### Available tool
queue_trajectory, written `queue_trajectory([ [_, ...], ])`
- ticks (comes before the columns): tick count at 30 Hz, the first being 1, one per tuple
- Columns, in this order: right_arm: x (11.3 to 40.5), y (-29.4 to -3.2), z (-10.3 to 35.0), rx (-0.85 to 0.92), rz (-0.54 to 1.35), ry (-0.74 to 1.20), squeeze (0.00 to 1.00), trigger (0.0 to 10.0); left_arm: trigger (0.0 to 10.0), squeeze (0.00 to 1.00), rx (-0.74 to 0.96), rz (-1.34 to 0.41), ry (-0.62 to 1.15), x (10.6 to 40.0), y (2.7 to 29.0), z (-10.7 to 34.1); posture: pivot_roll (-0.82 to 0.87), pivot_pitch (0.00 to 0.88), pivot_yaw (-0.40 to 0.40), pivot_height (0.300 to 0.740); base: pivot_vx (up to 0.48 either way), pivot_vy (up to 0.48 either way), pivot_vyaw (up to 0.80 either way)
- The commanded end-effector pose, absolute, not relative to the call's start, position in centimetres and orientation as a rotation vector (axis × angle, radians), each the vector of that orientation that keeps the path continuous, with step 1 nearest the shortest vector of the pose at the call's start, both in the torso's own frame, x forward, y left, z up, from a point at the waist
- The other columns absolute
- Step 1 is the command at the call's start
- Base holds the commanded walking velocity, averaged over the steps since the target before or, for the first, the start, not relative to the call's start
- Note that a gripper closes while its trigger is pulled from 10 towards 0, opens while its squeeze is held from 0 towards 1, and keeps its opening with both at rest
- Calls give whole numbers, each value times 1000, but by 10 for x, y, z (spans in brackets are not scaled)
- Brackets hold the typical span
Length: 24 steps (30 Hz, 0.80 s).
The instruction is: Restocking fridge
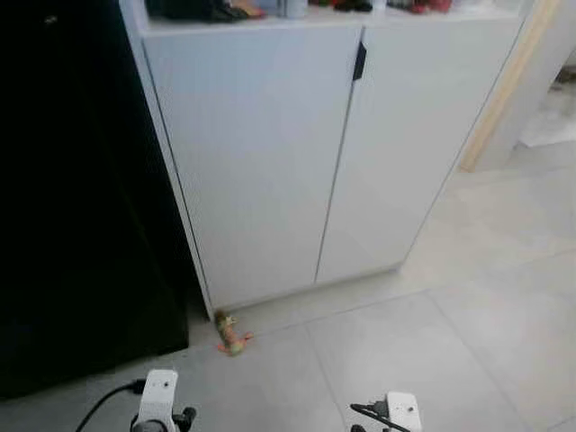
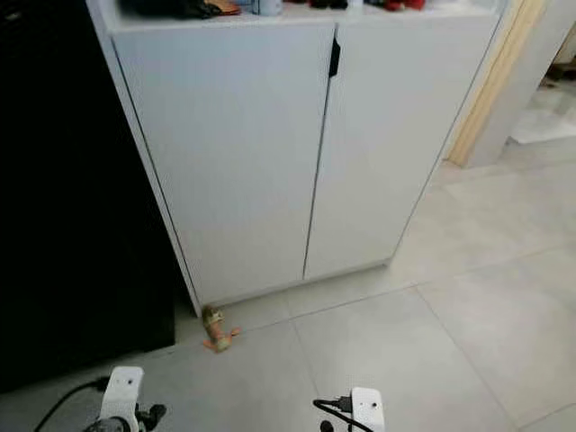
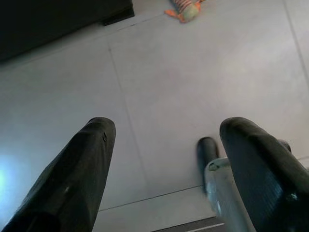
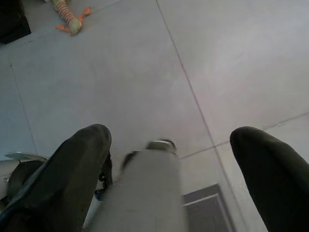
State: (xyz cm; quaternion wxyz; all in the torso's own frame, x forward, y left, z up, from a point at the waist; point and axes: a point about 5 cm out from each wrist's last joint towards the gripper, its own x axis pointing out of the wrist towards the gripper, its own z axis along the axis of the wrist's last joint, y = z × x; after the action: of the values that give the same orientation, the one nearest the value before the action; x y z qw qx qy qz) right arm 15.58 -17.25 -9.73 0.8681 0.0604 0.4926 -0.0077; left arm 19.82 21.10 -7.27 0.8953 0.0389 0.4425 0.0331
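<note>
Items on the cabinet top (image 1: 315,20) are getting cut off by the upper edge; too blurred to identify. The black fridge (image 1: 81,207) is running off the left edge, featureless. The small toy (image 1: 231,333) on the floor is striped, with orange limbs. My arms are showing only their wrist ends at the bottom edge.

Right end effector (image 4: 169,169), fingers (image 4: 72,169) spread wide, above grey tiled floor (image 4: 145,72); striped toy (image 4: 67,17) beyond.
</note>
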Motion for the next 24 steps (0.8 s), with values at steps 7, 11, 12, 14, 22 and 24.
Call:
queue_trajectory([
  [7,201,-217,-71,60,-145,965,0,10000,10000,0,93,-64,1048,197,196,-77,-97,0,-13,722,0,295,152],
  [11,201,-217,-71,63,-146,966,0,10000,10000,0,94,-65,1048,197,195,-77,-97,0,-13,722,0,293,800],
  [12,201,-217,-72,67,-147,966,0,10000,10000,0,94,-65,1048,197,195,-77,-97,0,-14,722,0,292,800],
  [14,201,-217,-72,82,-148,967,0,10000,10000,0,94,-66,1048,197,195,-77,-97,0,-13,722,0,294,206],
  [22,200,-216,-72,96,-144,968,0,10000,10000,0,91,-66,1047,197,195,-77,-98,0,-15,722,0,294,0],
  [24,200,-216,-72,101,-141,969,0,10000,10000,0,91,-65,1047,197,195,-77,-98,0,-15,722,0,296,0],
])
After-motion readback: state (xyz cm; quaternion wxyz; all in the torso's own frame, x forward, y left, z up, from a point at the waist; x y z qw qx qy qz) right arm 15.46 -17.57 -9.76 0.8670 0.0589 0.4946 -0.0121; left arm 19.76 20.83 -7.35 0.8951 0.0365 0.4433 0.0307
